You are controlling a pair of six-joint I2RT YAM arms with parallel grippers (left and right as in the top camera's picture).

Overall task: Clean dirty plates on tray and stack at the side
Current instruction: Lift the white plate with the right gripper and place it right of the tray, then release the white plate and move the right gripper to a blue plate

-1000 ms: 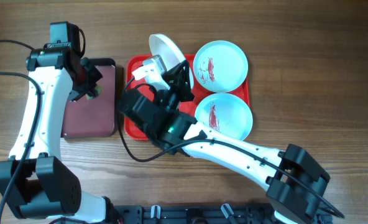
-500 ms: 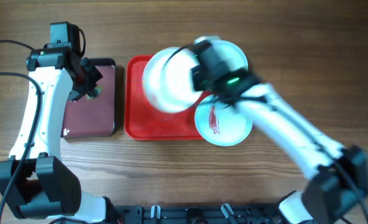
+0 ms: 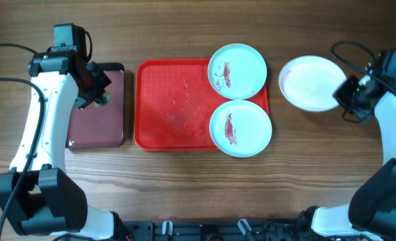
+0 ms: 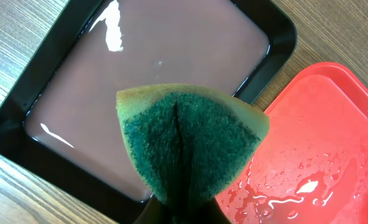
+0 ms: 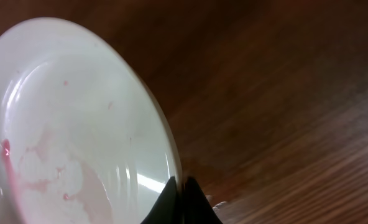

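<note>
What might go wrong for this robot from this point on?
1. The right hand pinches the white plate only at its rim, so it might slip.
2. Pink smears show on that plate; it may get stacked dirty.
3. The lower aqua plate overhangs the red tray at its rim and could tip when scrubbed.

Green sponge (image 4: 187, 143) (folded), maroon tray (image 4: 140, 74), red tray (image 4: 324, 124)
</note>
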